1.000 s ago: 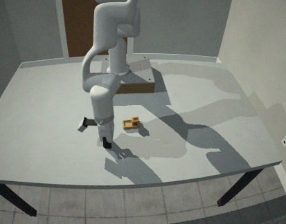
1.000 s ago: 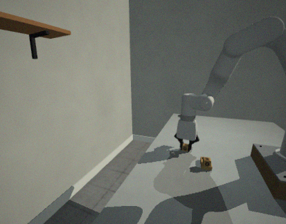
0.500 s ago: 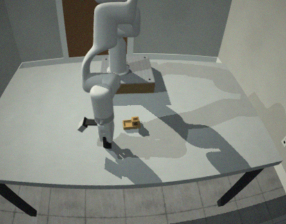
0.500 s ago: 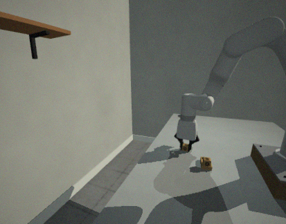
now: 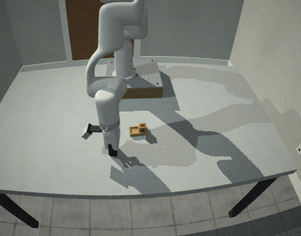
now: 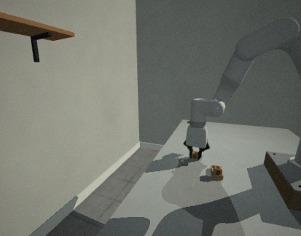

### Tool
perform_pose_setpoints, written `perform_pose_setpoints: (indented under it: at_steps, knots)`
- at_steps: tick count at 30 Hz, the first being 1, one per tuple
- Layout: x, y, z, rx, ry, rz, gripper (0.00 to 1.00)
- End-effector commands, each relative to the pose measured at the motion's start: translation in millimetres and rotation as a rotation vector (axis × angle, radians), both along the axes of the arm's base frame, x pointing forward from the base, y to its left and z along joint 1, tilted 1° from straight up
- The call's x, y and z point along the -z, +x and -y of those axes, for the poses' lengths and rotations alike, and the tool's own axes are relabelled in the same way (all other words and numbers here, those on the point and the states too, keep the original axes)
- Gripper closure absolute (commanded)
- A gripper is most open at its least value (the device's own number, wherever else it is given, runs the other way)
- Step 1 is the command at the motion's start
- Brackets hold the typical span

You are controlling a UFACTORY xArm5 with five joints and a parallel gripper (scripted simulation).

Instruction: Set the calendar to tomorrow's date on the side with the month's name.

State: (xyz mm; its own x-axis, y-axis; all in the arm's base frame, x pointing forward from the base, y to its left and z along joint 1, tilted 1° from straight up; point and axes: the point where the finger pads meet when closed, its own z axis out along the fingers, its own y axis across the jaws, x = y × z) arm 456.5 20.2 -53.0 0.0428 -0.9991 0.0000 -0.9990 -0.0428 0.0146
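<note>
The small wooden calendar tray [image 5: 137, 130] lies flat on the table with one cube [image 5: 142, 127] standing in it at its right end. It also shows in the exterior view [image 6: 216, 172]. My gripper [image 5: 112, 151] points straight down to the left of and in front of the tray, with its fingertips at the table top. In the exterior view the gripper [image 6: 195, 154] is shut on the other wooden cube [image 6: 194, 155], which sits at table level apart from the tray. In the top view the fingers hide this cube. The digits are too small to read.
The arm's wooden base block [image 5: 142, 85] stands behind the tray. The table's front edge [image 5: 138, 194] runs a short way in front of the gripper. A wall shelf [image 6: 29, 27] hangs high beyond the table.
</note>
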Motion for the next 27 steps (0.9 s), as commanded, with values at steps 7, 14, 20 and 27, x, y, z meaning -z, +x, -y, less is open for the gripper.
perform_pose_setpoints:
  at_steps: [7,14,20,27]
  knots:
    - [-1.2,1.5,-0.1,0.000,0.000,0.004,0.59]
    - [-1.2,1.5,-0.1,0.000,0.000,0.004,0.51]
    - [-1.2,1.5,-0.1,0.000,0.000,0.004,0.51]
    - [-6.0,1.5,-0.4,0.000,0.000,0.004,0.51]
